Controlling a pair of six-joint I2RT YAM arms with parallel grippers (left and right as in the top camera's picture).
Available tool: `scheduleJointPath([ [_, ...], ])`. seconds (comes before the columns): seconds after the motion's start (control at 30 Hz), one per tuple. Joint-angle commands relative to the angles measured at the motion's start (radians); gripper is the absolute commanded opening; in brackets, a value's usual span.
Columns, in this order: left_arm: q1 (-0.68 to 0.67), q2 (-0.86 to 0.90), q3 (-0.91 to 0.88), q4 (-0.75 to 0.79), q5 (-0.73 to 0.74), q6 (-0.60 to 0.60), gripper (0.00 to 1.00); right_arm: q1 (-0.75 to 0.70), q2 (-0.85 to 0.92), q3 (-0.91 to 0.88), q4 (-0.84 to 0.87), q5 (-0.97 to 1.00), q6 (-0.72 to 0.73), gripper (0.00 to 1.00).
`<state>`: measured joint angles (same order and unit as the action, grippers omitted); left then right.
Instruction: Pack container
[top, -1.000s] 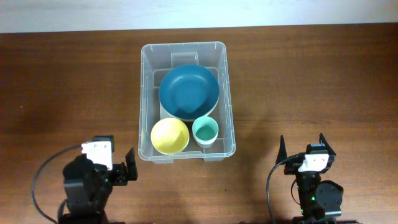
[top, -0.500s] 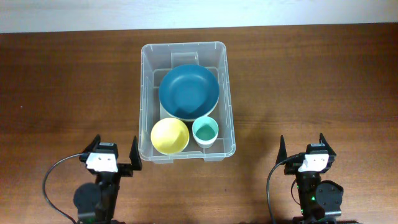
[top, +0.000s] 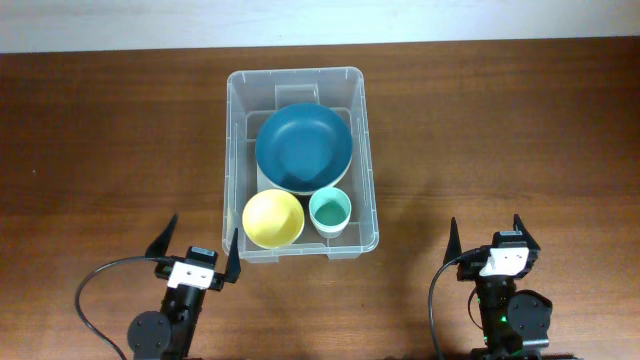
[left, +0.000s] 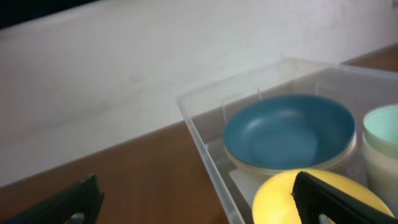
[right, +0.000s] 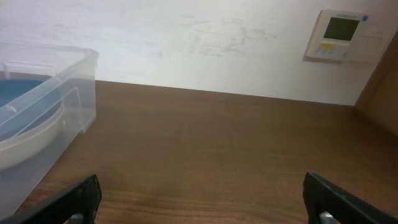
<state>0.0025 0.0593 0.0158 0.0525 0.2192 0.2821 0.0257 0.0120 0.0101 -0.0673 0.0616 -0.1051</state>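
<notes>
trouble would come from the left gripper (top: 205, 225), i'd say. its jaws are spread wide, and 1 finger tip sits just beside the near left corner of the bin (top: 300, 72).
– where's the bin, middle of the table (top: 100, 130)?
– yes, centred, out in front of the 2 arms. blue dish (top: 303, 148), yellow bowl (top: 273, 218) and cup (top: 329, 210) are all inside.
– so a forward push with that finger clips the rim?
– that, or it shoves the whole bin askew. clear plastic on smooth wood likely slides easily. if the finger dips in, it could knock the yellow bowl, which is nearest.
– and the right gripper (top: 485, 220)?
– spread open too, holding nothing, well apart from the bin. little risk there.
– looks about packed to me, so any bump now only undoes things.
</notes>
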Motion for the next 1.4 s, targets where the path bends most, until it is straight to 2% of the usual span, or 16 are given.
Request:
scheduleJointPath([
  [0.0,-0.007,-0.05,-0.008,-0.089,-0.025,0.045,0.99,-0.006,-0.008,-0.005,-0.009,-0.002,0.001,0.99],
  [1.37,-0.007,-0.053,-0.007,-0.115,-0.029,0.041,0.99,-0.006,-0.008,-0.005,-0.008,-0.002,0.001,0.99],
])
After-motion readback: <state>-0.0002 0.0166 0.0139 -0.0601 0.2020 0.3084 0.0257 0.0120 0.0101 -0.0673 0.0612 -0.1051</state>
